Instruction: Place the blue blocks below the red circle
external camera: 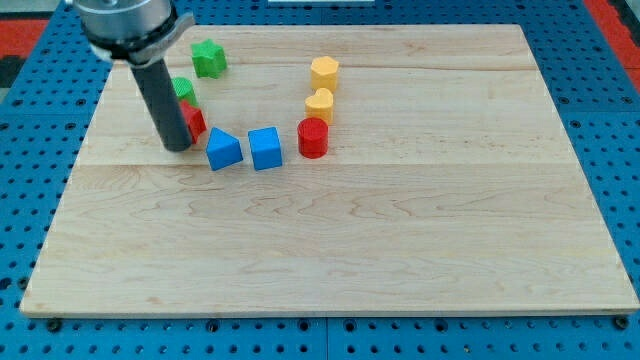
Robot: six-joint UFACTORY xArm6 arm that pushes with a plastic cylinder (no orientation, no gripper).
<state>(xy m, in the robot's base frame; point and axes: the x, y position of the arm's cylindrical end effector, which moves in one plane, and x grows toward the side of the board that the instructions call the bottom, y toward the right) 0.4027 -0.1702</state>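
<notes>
1. Rod, dark and straight, comes down from the view's top left; my tip rests on the surface at the upper left part of it. There are no fingers on this arm, so nothing spreads, presses together or pinches.
2. Just to the tip's right, touching or nearly touching the rod, sits a red block, partly hidden by the rod so its shape cannot be made out.
3. Above that, a green block peeks out from behind the rod, its shape also unclear.
4. Right of the tip and slightly lower lies the blue wedge, a triangular piece, near the tip but apart from it.
5. Just beside the wedge, to its right, stands the blue cube; the two are close, with a narrow gap.
6. Right of the cube sits the red circle, a short cylinder, slightly higher in the view than the cube and apart from it. Both blue blocks lie to its left, not beneath it.
7. Above the red circle, a yellow block touches or nearly touches it, and a yellow hexagon sits just above that.
8. Farther off, toward the view's top left, a green star stands alone.
</notes>
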